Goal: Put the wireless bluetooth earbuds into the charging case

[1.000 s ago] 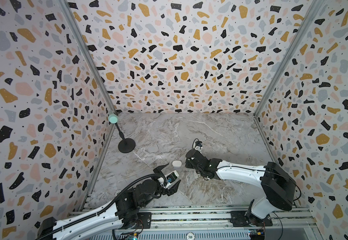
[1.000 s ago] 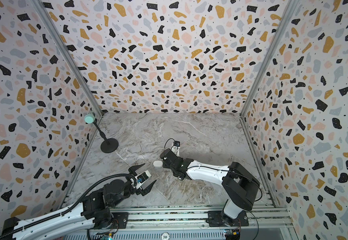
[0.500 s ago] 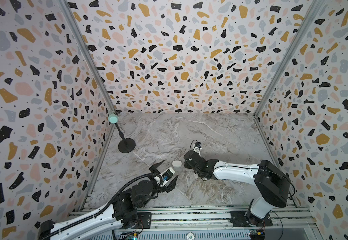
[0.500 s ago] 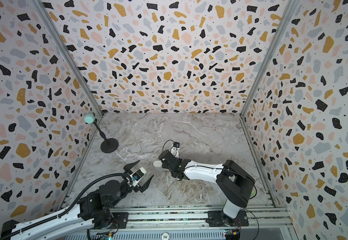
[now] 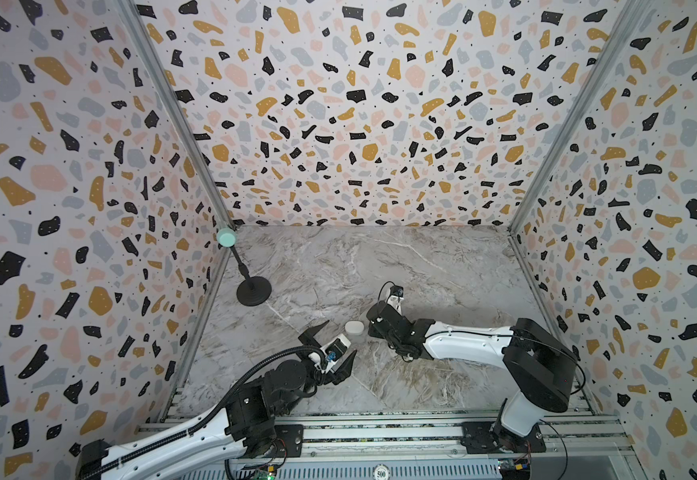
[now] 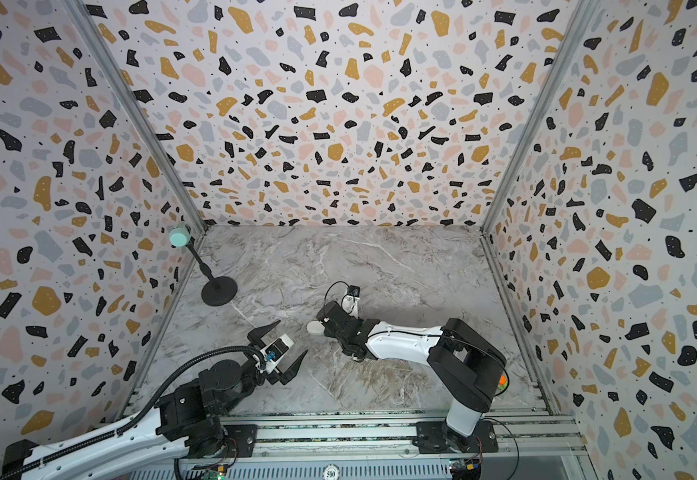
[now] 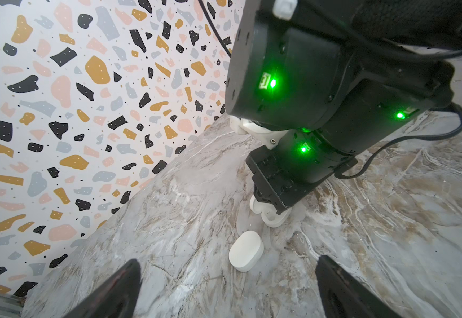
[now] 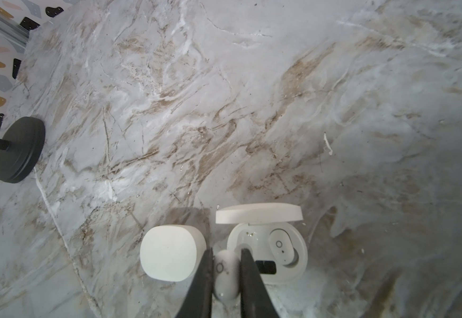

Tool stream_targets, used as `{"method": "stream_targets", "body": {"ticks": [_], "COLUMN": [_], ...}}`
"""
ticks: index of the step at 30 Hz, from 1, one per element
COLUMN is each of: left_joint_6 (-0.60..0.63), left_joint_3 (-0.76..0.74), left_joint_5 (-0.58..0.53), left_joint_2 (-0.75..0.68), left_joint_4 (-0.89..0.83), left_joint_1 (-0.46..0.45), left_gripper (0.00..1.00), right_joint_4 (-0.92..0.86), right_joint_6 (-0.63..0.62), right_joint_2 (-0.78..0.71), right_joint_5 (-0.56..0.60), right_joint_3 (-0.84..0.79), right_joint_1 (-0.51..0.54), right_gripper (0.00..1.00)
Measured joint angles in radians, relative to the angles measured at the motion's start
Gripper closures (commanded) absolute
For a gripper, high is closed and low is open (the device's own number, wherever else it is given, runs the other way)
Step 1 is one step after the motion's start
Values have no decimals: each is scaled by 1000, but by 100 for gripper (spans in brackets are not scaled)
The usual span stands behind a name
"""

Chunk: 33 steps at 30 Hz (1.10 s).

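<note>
as right hand (image 8: 227, 250) pinches earbud (image 8: 225, 274), it stoops

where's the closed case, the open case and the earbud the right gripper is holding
closed case (image 8: 173, 253), right wrist view, middle of its top
open case (image 8: 258, 214), right wrist view, edge of its raised lid
held earbud (image 8: 225, 271), right wrist view, its face between the jaws

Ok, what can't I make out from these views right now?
Both top views: the open case and held earbud sit hidden under the right gripper.
Right wrist view: a finger partly covers the case's empty socket.
Left wrist view: the right gripper hides most of the open case.
Every view: the closed case has its lid shut, contents unseen.
</note>
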Motion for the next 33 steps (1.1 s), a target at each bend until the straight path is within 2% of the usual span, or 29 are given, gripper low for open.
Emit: {"method": "stream_targets", "body": {"ticks": [33], "left_joint_6": [0], "left_joint_3": [0], "left_joint_5": [23], "left_joint_2": [18], "left_joint_4": [0], "left_joint_1": [12], "left_gripper": [0], "right_joint_4": [63], "right_joint_6": [65], "right_joint_2": [30], "right_joint_5": [0], "right_joint_3": [-19], "right_joint_1": [5], "right_gripper": [94]}}
